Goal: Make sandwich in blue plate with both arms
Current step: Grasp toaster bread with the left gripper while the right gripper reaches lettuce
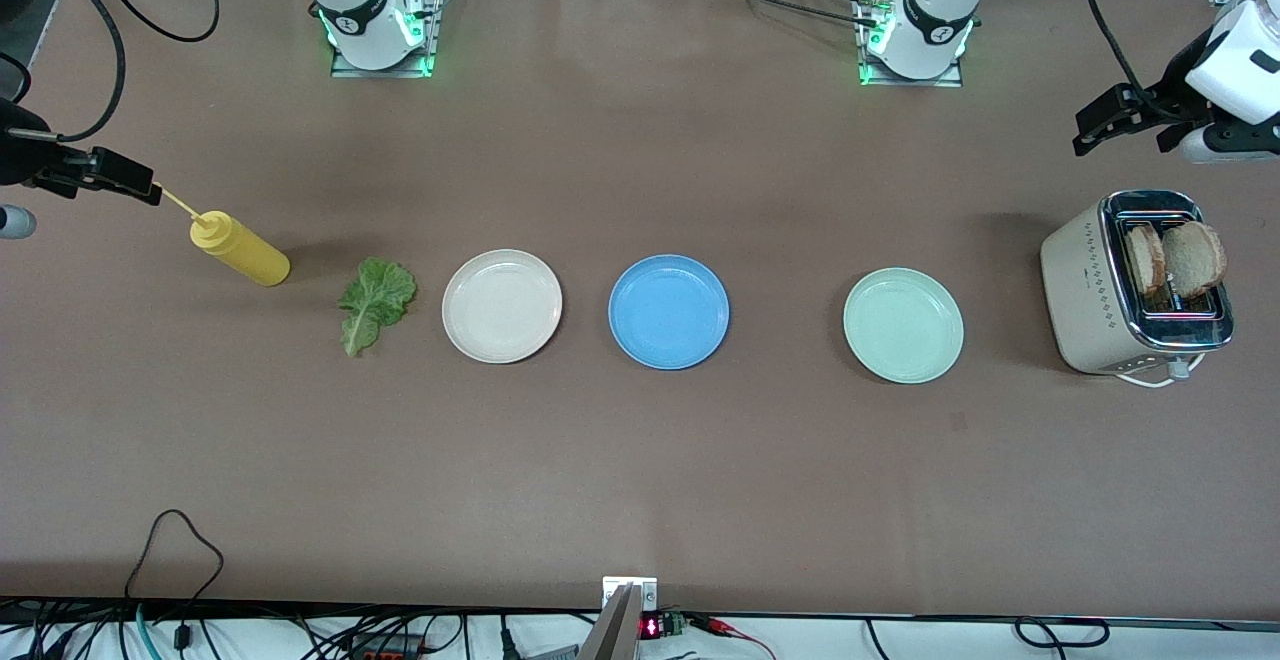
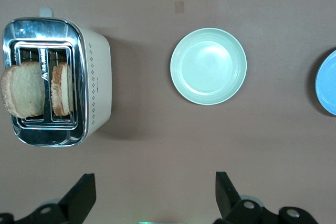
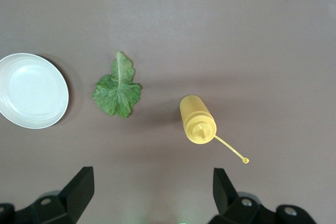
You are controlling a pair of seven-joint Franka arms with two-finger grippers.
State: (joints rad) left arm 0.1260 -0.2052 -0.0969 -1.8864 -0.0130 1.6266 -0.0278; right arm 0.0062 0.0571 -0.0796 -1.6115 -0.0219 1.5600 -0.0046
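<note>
The blue plate (image 1: 668, 312) lies bare at mid-table, and its rim (image 2: 328, 82) shows in the left wrist view. No sandwich is in view. Two bread slices (image 1: 1145, 258) (image 1: 1195, 258) stand in the toaster's slots, also seen as slices (image 2: 23, 90) (image 2: 62, 88) from the left wrist. A lettuce leaf (image 1: 376, 304) (image 3: 117, 90) lies flat on the table. My left gripper (image 1: 1135, 125) (image 2: 156, 192) hangs open and empty above the table beside the toaster. My right gripper (image 1: 120, 178) (image 3: 152, 190) hangs open and empty beside the mustard bottle.
A beige toaster (image 1: 1135, 285) (image 2: 94, 85) stands at the left arm's end. A mint plate (image 1: 903, 325) (image 2: 208, 66) lies between it and the blue plate. A cream plate (image 1: 502, 306) (image 3: 31, 90) lies beside the lettuce. A yellow mustard bottle (image 1: 240, 248) (image 3: 197, 119) stands at the right arm's end.
</note>
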